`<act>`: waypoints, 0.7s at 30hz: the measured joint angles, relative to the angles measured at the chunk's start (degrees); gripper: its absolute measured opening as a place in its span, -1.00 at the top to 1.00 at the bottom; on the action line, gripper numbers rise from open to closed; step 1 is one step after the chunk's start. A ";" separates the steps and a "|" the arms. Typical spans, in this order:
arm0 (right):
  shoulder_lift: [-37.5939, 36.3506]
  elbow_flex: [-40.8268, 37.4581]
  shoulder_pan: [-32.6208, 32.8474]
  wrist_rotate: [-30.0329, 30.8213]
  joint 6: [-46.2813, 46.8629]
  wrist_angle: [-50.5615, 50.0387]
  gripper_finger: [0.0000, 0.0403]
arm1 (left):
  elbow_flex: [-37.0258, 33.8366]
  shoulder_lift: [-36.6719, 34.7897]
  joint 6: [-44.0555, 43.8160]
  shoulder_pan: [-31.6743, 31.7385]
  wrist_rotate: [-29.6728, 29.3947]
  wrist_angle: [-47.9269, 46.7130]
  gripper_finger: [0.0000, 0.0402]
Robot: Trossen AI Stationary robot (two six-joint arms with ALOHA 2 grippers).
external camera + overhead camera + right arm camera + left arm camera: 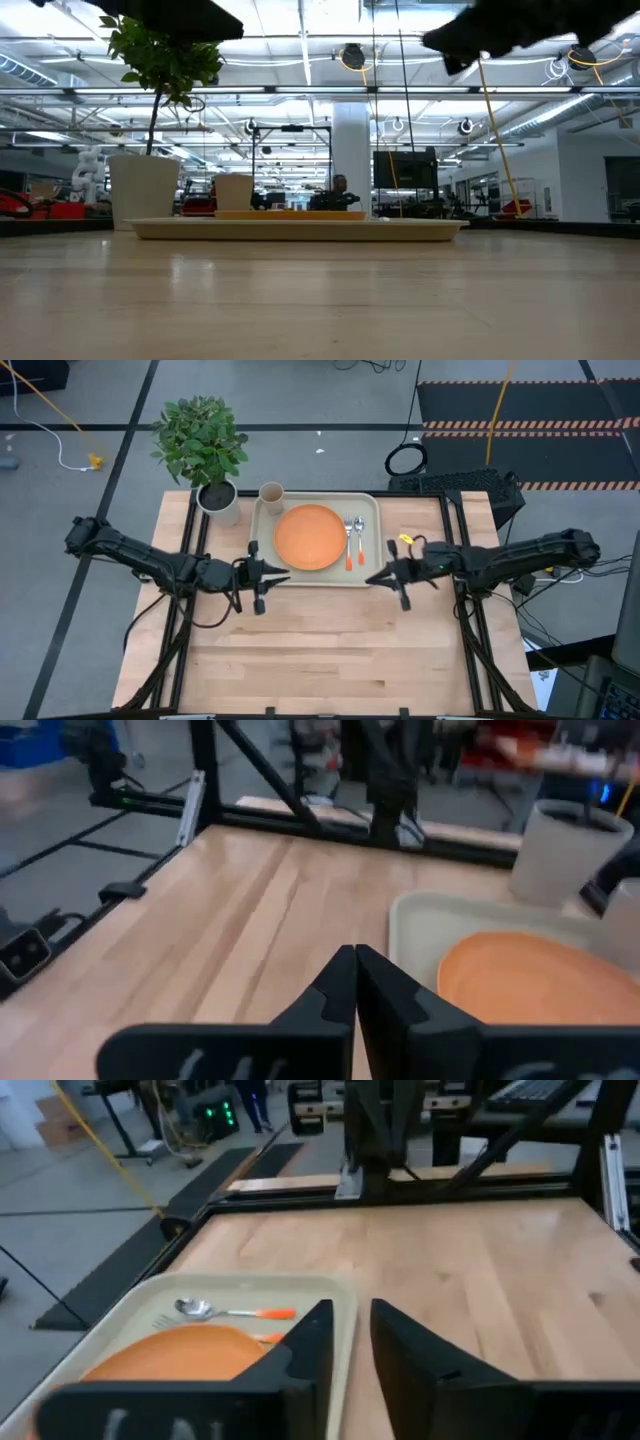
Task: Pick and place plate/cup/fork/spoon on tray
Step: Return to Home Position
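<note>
The pale tray (370, 510) lies at the table's far middle. The orange plate (310, 537) rests flat on it. The fork (349, 545) and the spoon (359, 540) lie side by side on the tray right of the plate. The beige cup (271, 493) stands upright in the tray's far left corner. My left gripper (283, 576) is open and empty above the tray's near left corner; the plate (190, 1352) and spoon (200, 1310) show past its fingers. My right gripper (372, 578) is shut and empty above the tray's near right corner.
A white pot with a green plant (218, 500) stands on the table just left of the tray, next to the cup. Bare wooden table (330, 650) stretches from the tray to the near edge. Black frame rails run along both table sides.
</note>
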 joint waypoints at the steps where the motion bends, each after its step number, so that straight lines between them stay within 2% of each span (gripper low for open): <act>1: -1.26 -1.93 0.57 0.85 -1.35 1.97 1.00 | -0.88 -0.53 0.02 -0.11 0.04 0.36 0.70; 5: -6.50 -10.39 1.93 2.36 -7.37 9.21 1.00 | -3.60 -1.23 -0.11 0.13 0.00 3.40 0.96; 10: -12.84 -18.86 2.49 0.83 -9.00 15.35 1.00 | -5.96 -1.51 0.07 0.86 -0.08 6.94 0.95; 13: -16.95 -22.80 2.49 0.69 -7.19 14.95 1.00 | -7.30 -1.49 0.09 1.22 0.50 9.47 0.98; 21: -25.36 -27.51 2.47 -2.17 -6.44 14.26 1.00 | -7.67 -1.47 0.33 1.35 2.12 9.38 0.92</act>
